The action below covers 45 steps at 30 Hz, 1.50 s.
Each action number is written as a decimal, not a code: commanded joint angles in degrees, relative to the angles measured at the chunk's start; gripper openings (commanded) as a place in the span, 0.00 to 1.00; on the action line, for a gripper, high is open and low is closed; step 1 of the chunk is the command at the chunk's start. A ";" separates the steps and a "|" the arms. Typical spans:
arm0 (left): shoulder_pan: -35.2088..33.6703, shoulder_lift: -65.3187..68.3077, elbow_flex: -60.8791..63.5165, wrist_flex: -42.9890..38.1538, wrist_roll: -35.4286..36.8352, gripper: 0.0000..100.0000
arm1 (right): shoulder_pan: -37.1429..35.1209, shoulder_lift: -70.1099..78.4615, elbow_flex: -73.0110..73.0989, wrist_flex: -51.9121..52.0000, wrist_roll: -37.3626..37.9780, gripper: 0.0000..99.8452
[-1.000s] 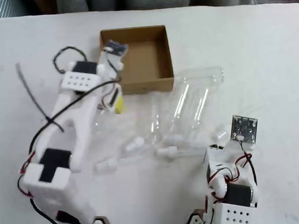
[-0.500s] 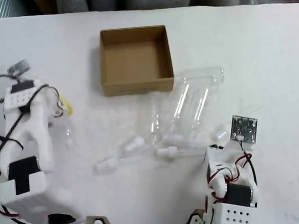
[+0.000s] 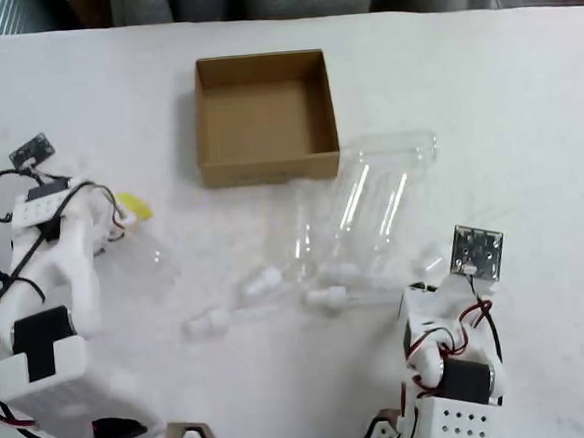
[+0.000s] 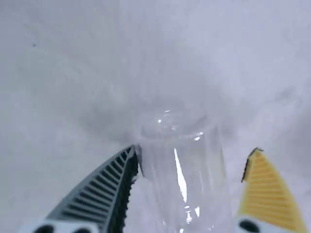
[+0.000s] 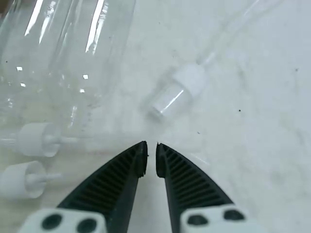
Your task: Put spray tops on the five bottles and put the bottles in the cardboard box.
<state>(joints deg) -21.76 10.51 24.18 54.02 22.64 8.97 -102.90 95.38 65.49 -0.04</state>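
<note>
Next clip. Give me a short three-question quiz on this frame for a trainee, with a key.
1. True or false: the cardboard box already holds a bottle.
2. What sits between the fingers of the left claw? A) a spray top B) a clear bottle C) nothing
3. Short answer: which claw hovers just short of the loose spray tops, left or right?
Key: 1 false; 2 B; 3 the right claw, its jaws almost shut and holding nothing.
</note>
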 commanded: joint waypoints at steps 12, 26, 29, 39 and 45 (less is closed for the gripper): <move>-0.13 -30.02 -1.93 17.49 -12.13 0.35 | 0.22 -0.48 -0.18 -0.92 0.00 0.02; 3.65 -39.16 11.69 28.84 -59.43 0.07 | 0.40 -0.48 -0.18 -0.84 0.00 0.02; 7.16 -39.25 17.14 30.42 -69.19 0.07 | 0.40 -0.48 -0.18 -0.84 0.00 0.02; 14.55 -39.16 29.36 14.68 -64.26 0.03 | 0.48 -0.48 -0.18 -0.57 0.00 0.02; 16.04 -39.08 29.54 11.34 -63.91 0.02 | 0.48 -0.48 -0.18 0.22 0.00 0.02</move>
<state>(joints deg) -6.81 -26.68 54.07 67.82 -42.24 8.97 -102.90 95.38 65.49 -0.04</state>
